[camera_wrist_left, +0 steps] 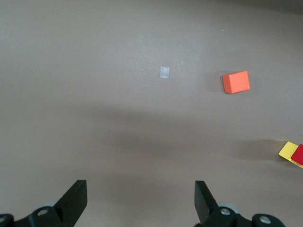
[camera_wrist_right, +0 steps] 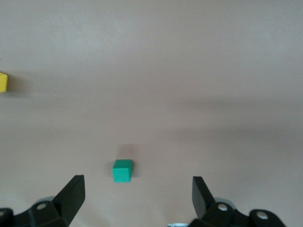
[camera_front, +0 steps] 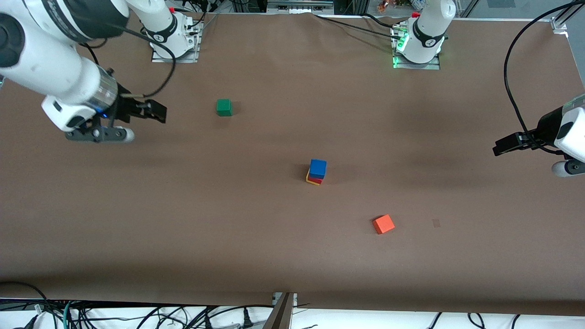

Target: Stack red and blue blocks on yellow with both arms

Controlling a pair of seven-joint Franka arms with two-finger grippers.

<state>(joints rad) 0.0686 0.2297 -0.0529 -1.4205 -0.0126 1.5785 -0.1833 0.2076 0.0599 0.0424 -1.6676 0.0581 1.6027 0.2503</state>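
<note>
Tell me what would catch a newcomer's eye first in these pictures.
Mid-table stands a three-cube tower: the blue block on the red block on the yellow block. The green cube sits alone nearer the robots' bases, the orange-red cube nearer the front camera. Both arms wait, open and empty: the right gripper over its end of the table, the left gripper over the other end.

Both arms are glossy white with dark joints and looping black cables; the left arm [camera_front: 566,132] and right arm [camera_front: 55,77] end in black jaws.
</note>
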